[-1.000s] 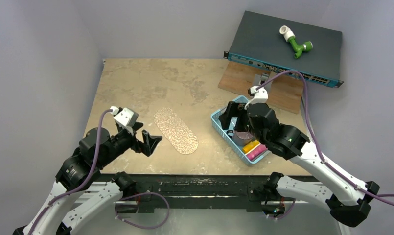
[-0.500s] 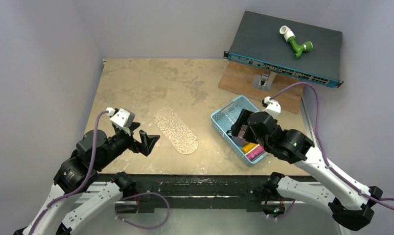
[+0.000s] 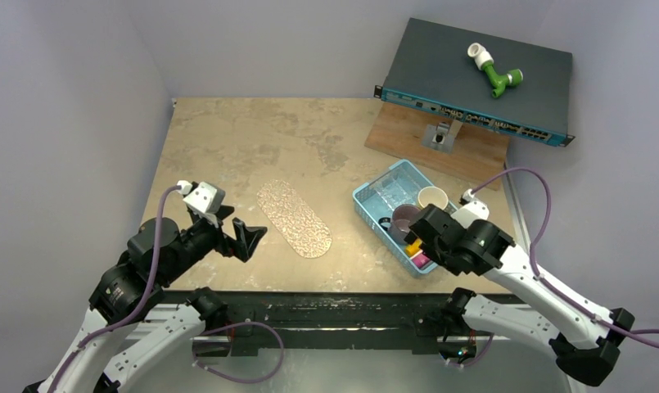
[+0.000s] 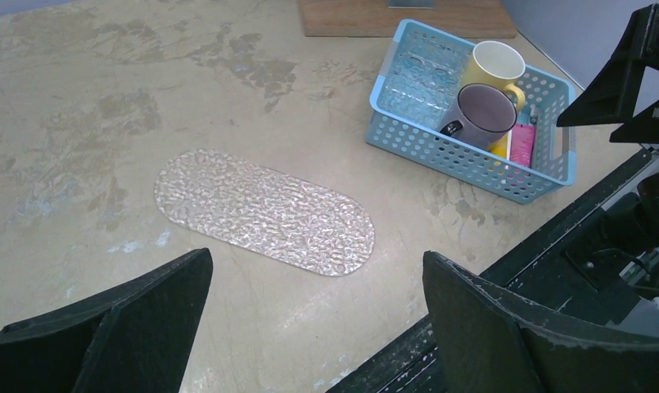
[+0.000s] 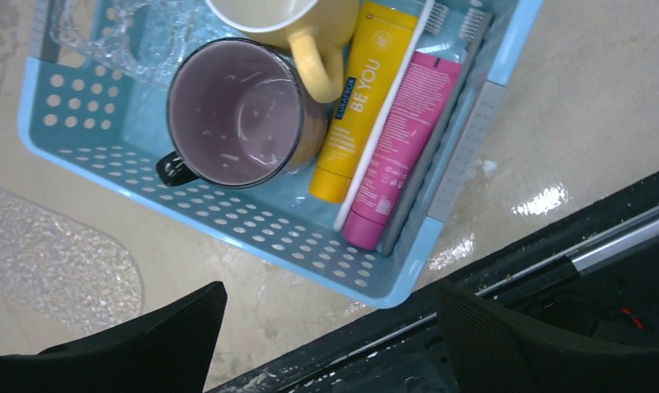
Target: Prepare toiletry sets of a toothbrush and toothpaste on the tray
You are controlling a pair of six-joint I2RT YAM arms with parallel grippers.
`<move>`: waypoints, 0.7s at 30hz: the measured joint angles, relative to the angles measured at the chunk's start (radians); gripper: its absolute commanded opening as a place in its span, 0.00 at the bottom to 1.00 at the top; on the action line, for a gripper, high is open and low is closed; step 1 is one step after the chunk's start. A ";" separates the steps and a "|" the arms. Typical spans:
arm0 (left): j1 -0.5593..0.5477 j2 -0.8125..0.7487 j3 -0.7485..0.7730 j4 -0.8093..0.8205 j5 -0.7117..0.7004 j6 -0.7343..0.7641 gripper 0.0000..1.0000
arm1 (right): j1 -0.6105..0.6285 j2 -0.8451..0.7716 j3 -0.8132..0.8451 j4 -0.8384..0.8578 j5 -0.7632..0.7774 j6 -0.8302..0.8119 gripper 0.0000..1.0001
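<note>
The clear glittery tray (image 3: pixel 294 219) (image 4: pixel 264 211) lies bare in the middle of the table. A yellow toothpaste (image 5: pixel 360 98) and a pink toothpaste (image 5: pixel 401 147) lie side by side in the light-blue basket (image 5: pixel 227 221), with a white toothbrush (image 5: pixel 387 115) between them and a grey toothbrush (image 5: pixel 440 131) along the basket's wall. My right gripper (image 5: pixel 330 291) (image 3: pixel 416 233) hangs open over the basket's near corner, holding nothing. My left gripper (image 4: pixel 316 258) (image 3: pixel 248 237) stands open and empty just left of the tray's near end.
In the basket (image 4: pixel 473 160) also stand a purple mug (image 5: pixel 236 115), a yellow mug (image 5: pixel 285 16) and a clear glass piece (image 5: pixel 137 33). At the back right a network switch (image 3: pixel 473 78) with a green pipe fitting (image 3: pixel 495 72) rests on a wooden board (image 3: pixel 408 135).
My right arm has drawn back toward the near right, off the middle of the basket, uncovering the two mugs. The left arm has hardly moved.
</note>
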 measured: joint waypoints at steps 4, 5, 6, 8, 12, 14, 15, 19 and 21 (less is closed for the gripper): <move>0.000 0.000 0.000 0.000 0.003 -0.010 1.00 | 0.000 -0.024 -0.047 -0.026 0.000 0.087 0.90; 0.000 0.000 0.000 0.000 0.003 -0.010 1.00 | 0.000 -0.036 -0.058 -0.028 0.002 0.113 0.89; 0.000 0.000 0.000 0.000 0.004 -0.010 1.00 | 0.000 -0.045 -0.064 -0.031 0.003 0.129 0.87; 0.000 0.000 0.000 0.000 0.004 -0.010 1.00 | 0.000 -0.076 -0.079 -0.033 0.012 0.166 0.81; 0.000 0.000 0.000 0.000 0.014 -0.011 1.00 | 0.000 -0.130 -0.122 -0.036 0.033 0.224 0.73; 0.000 0.000 0.000 0.000 0.021 -0.012 1.00 | 0.000 -0.147 -0.140 -0.041 0.045 0.245 0.70; 0.000 0.000 0.000 0.000 0.026 -0.013 1.00 | 0.000 -0.148 -0.148 -0.042 0.050 0.253 0.69; 0.000 0.000 0.000 0.000 0.035 -0.015 1.00 | 0.000 -0.133 -0.177 -0.043 0.063 0.273 0.62; 0.000 0.000 0.000 0.000 0.038 -0.017 1.00 | 0.000 -0.114 -0.188 -0.043 0.063 0.285 0.62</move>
